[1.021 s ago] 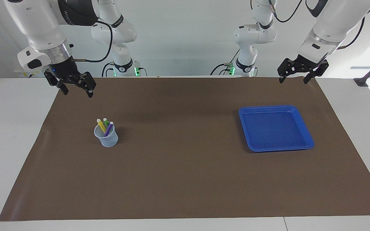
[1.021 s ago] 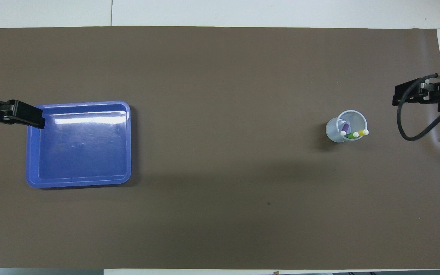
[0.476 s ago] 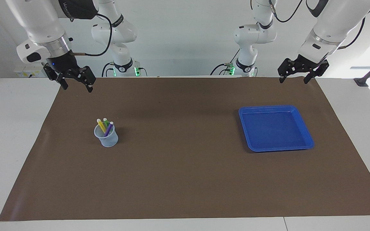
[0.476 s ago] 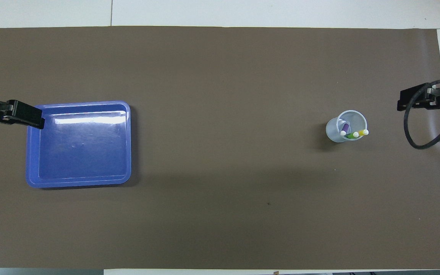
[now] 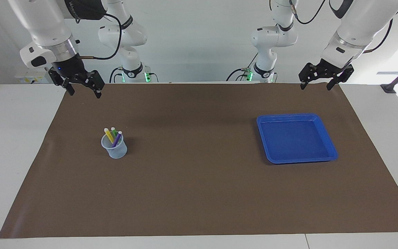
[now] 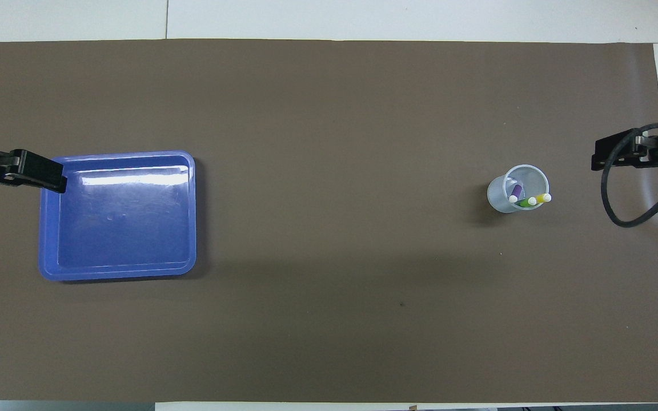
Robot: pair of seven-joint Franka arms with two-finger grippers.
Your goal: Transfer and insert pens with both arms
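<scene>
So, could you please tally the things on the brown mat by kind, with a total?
Pens: 3, yellow, green, purple, all standing in the cup
Clear cup: 1
Blue tray: 1
Total: 5

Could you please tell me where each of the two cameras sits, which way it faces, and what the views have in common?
Facing view: high across the table, looking back at the robots; both arms show, with the open right gripper and open left gripper raised over the mat's edge nearest the robots.
Overhead view: high above the robots' end, looking steeply down; only the left gripper and right gripper show.
Shared: the blue tray, empty, and the cup holding three pens, mirrored between views.
</scene>
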